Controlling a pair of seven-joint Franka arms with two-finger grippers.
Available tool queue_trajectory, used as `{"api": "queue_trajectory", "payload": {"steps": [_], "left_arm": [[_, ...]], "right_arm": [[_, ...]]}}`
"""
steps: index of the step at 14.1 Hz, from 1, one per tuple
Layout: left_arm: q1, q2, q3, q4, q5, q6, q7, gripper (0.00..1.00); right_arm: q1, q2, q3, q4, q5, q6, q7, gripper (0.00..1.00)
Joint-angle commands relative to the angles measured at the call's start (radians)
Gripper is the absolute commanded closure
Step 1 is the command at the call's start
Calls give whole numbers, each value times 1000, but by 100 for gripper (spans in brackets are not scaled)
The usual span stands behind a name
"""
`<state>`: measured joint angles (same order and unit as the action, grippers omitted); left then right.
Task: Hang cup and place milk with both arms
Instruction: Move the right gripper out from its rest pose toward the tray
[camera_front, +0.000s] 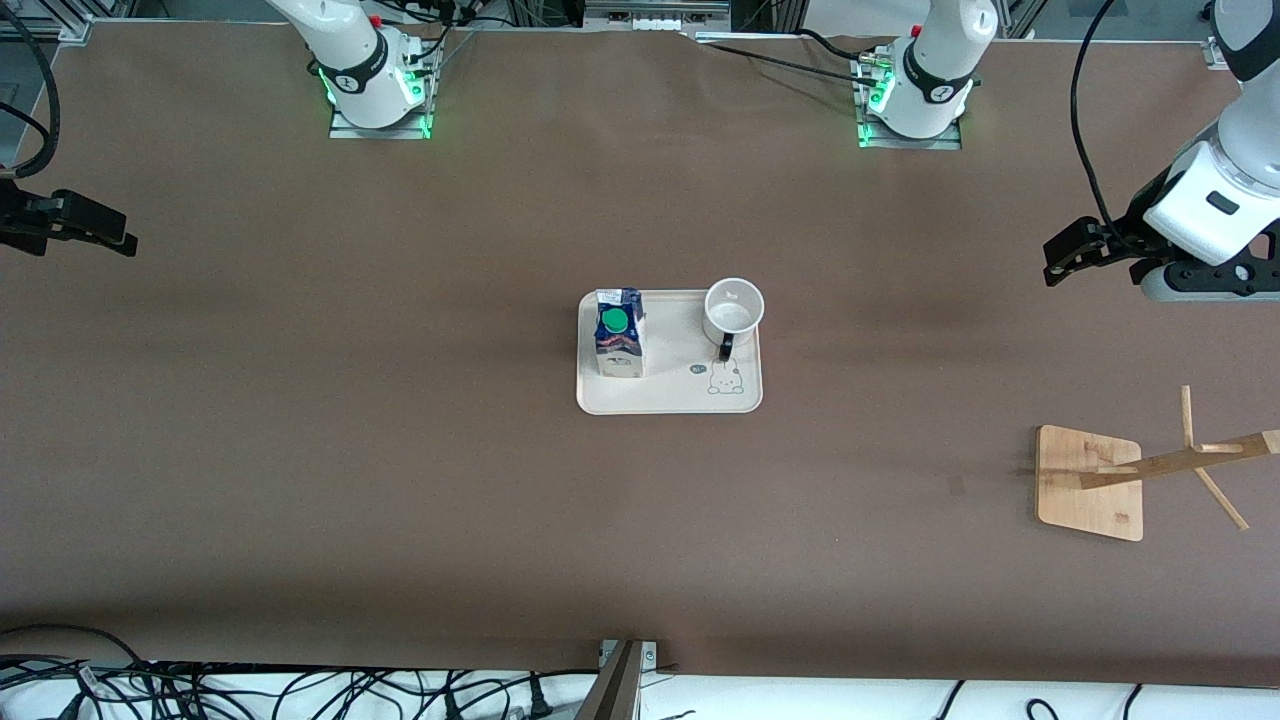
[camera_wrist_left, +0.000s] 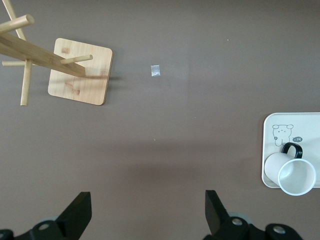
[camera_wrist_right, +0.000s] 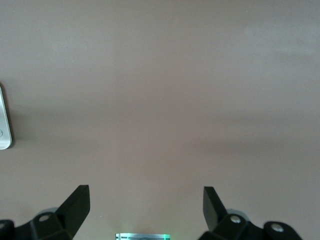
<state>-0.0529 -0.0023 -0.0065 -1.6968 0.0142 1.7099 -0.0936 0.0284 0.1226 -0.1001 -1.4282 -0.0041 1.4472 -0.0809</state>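
- Nearest the front camera stands a wooden rack (camera_front: 1120, 478), close to the bench (camera_front: 400, 480) edge at the left arm's end; its square base sits flat on the brown top and its pegged post leans out toward that edge.
- Around the rack's base the brown surface lies bare on all sides, and a wide open stretch separates it from the tray.
- At the middle of the bench rests a pale tray (camera_front: 668, 398), well apart from every bench edge, with a small cartoon animal printed near one corner.
- On the tray's end toward the right arm stands the milk (camera_front: 619, 333), upright, its green cap showing, just inside the tray's rim.
- In the tray's corner farthest from the front camera, toward the left arm's end, stands the cup (camera_front: 733, 310), upright with its mouth up and its black handle turned toward the front camera; a clear gap separates it from the milk.
- Over the bench edge at the left arm's end hangs the left pincer (camera_front: 1062, 258), fingers spread wide and pinching nothing; the arm waits.
- Over the bench edge at the right arm's end hangs the right pincer (camera_front: 118, 237), also spread wide with nothing between its fingers, above bare brown surface.
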Motion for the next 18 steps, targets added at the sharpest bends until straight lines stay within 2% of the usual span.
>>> {"api": "queue_trajectory", "payload": {"steps": [1,7,10,15,18], "left_arm": [[10,11,-10,29,-14,-21,11,0],[13,8,-7,31,-14,-23,15,0],[13,8,-4,43,-14,-24,15,0],[15,25,0,72,-17,-19,12,0],[21,30,0,74,-19,-18,14,0]], "right_arm": [[-4,-14,7,-18,-5,15,-14,0],[28,6,10,-18,6,9,10,0],[62,14,22,-18,56,6,12,0],[214,75,30,-18,75,125,24,0],[287,130,30,-18,98,176,134,0]]}}
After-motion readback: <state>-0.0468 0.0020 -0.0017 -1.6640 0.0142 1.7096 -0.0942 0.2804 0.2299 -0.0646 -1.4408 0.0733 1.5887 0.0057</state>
